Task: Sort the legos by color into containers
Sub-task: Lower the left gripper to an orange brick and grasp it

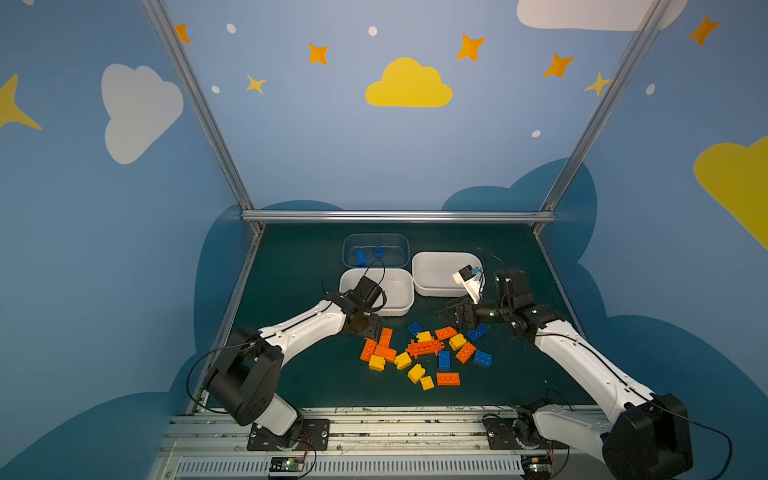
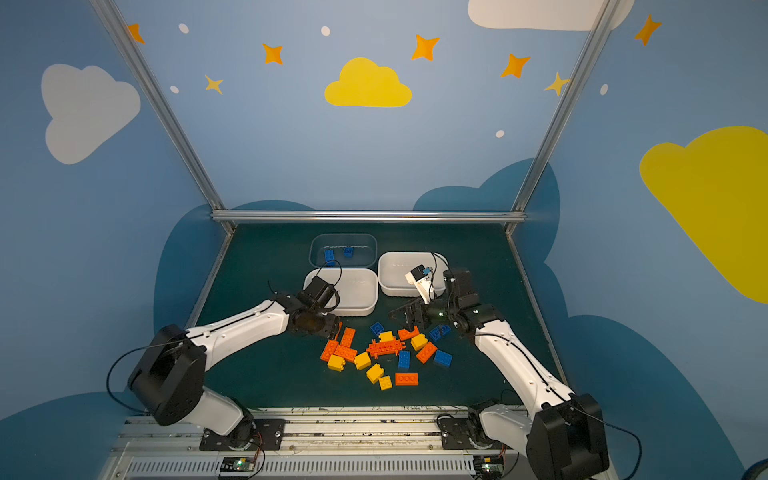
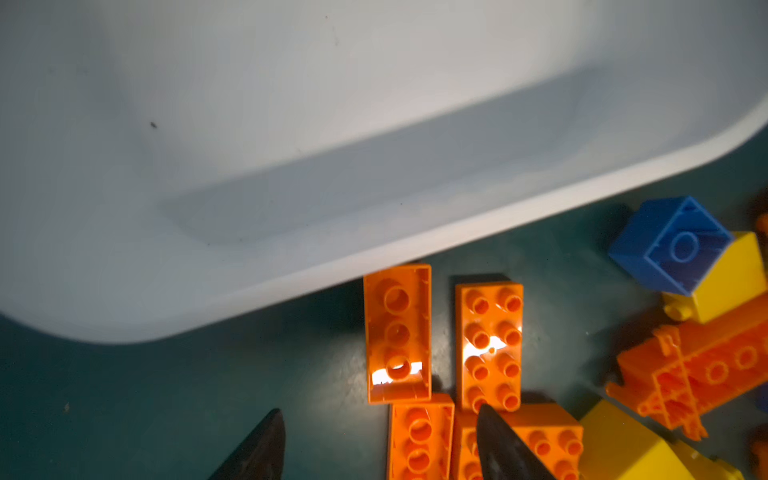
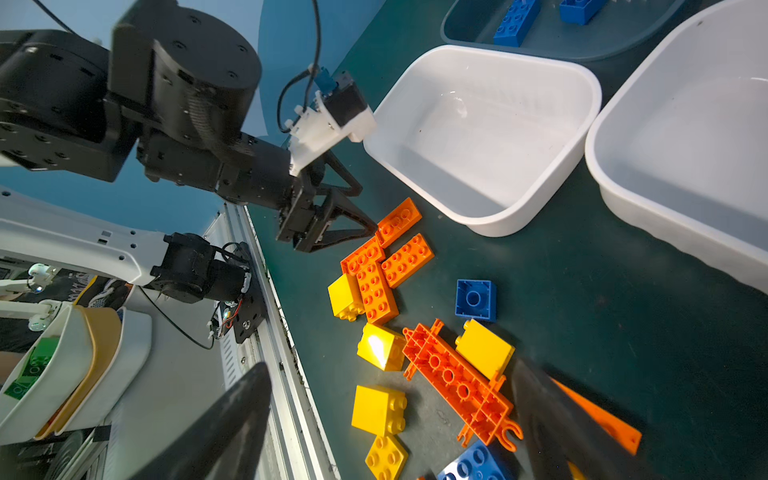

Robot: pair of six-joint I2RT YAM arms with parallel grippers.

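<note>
Currently found left end effector point(image 3: 380, 446) parted, gripping nothing, over orange bricks point(image 3: 488, 332) just beside white tub point(image 3: 291, 145). Found right end effector point(image 4: 390, 372) spread wide above loose legos point(image 1: 424, 349) on worktop point(image 1: 316, 374). Noted two blue bricks point(image 1: 360, 257) inside transparent tub point(image 1: 376, 235), with second white tub point(image 1: 432, 270) alongside.
</note>
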